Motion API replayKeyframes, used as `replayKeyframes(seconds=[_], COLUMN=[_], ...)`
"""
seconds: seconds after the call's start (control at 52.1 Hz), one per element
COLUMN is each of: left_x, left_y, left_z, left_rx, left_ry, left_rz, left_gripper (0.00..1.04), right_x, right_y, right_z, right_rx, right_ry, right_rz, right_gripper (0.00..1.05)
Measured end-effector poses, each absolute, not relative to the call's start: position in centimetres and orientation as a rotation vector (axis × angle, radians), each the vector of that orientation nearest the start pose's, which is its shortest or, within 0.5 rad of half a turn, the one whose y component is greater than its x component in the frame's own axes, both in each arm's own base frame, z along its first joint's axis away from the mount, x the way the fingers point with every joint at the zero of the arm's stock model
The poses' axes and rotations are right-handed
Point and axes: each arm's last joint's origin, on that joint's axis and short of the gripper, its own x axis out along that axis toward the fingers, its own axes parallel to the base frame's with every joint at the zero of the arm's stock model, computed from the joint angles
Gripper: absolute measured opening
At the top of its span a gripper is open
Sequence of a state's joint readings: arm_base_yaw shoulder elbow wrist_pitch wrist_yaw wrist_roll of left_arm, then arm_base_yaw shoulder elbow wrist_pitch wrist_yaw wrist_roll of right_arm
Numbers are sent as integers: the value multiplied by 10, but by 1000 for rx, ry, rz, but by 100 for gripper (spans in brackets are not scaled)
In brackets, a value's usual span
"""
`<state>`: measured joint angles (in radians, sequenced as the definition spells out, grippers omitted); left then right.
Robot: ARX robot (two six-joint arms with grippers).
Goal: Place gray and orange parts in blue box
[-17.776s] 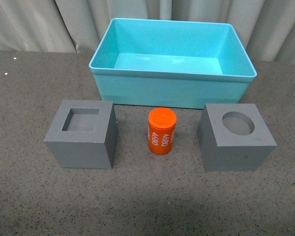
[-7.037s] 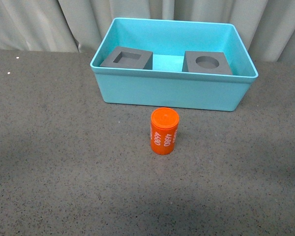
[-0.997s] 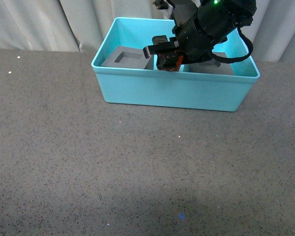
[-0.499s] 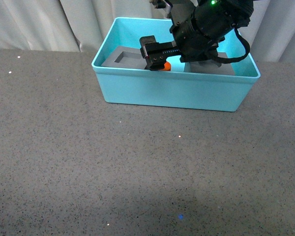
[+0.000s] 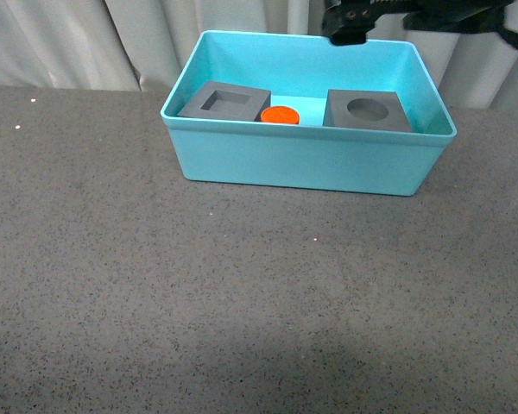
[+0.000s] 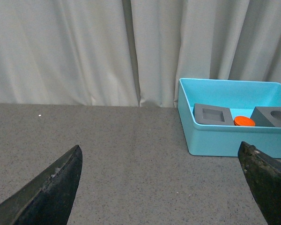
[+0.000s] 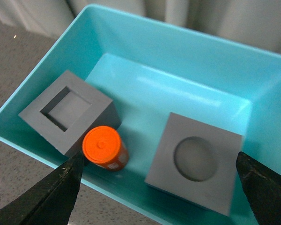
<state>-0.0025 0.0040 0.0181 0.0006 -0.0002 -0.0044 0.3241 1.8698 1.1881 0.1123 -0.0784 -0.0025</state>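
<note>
Three parts sit inside the box (image 5: 306,164): square-recess cube (image 5: 224,102) at its left end, round-recess cube (image 5: 368,111) at its right end, cylinder (image 5: 280,115) between them. Standing upright, just beside the square-recess cube, perhaps touching; well apart from the other cube.

Underneath, a dark gray speckled tabletop (image 5: 198,293), matte, with a few pale flecks. Behind, pale pleated curtains (image 6: 84,47) across the whole back of the room, meeting the table's far edge.

From the front, only the cylinder's round orange top visible over the near wall; right arm (image 5: 388,13) a dark mass at the upper edge, above the box's far rim, fingers not made out there. From the right wrist, looking down into the box (image 7: 187,56): cylinder's side (image 7: 104,149) visible with white printing, unreadable; both recesses seen fully, square (image 7: 68,110) and round (image 7: 195,160). Right gripper (image 7: 157,187) spread wide, fingertips (image 7: 56,192) at the two lower corners, nothing held between them. From the left wrist, low and far off to the side: box (image 6: 225,138) seen small, all three parts inside; left gripper (image 6: 164,187) likewise spread wide and empty, fingertips (image 6: 51,192) dark and blurred over bare tabletop.
</note>
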Motion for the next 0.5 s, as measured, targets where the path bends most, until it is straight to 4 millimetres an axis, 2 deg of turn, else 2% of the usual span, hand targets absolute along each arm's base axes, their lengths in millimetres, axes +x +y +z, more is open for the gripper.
replayKeyframes(seconds=[0.211,0.268,0.499], left_x=[97,97,97], left_y=[0,0,0], left_z=[169,169,169], left_rx=[-4,-4,-4], left_ry=[-15,-15,-15], left_rz=[-2,-2,-2], left_gripper=[98,98,98], right_x=[335,313,246], right_y=[90,74,41], right_z=[218,221,211], right_rx=[-35,-29,-70], right_ry=[336,287,259], right_rz=[167,101,-33], right_gripper=[95,95,95])
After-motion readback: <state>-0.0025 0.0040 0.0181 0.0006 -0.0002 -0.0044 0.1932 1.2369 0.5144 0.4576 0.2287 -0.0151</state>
